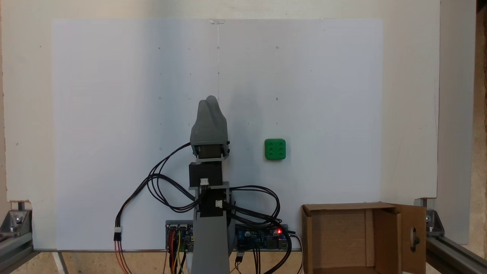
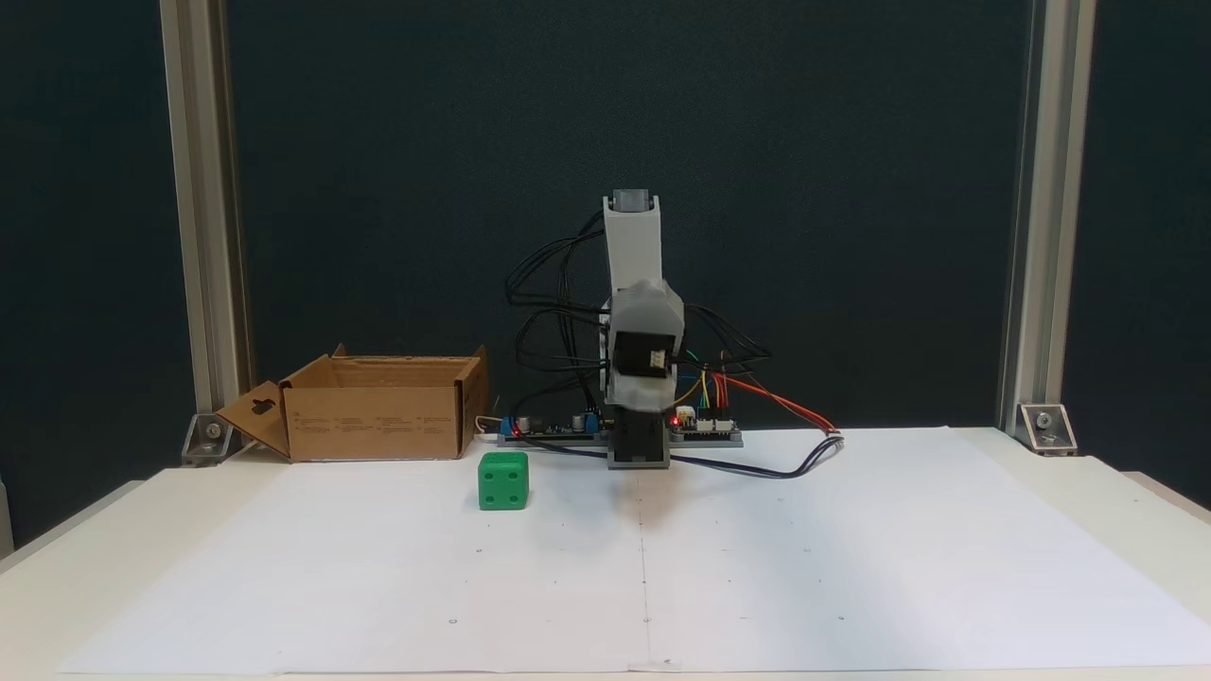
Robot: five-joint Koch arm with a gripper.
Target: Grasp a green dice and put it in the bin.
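1. The tool [image 1: 211,99] points out over the white paper [image 1: 114,114], its tips together and holding nothing.
2. The green dice [image 1: 275,148] sits untouched beside the tool; grasping and carrying remain.
3. The bin [image 1: 365,238], beyond the dice, stands open.
4. The dice shows six pips up.

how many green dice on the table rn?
1. The green dice sits on the white paper, right of the gripper in the top-down fixed view, apart from the bin. Bin interior partly hidden.
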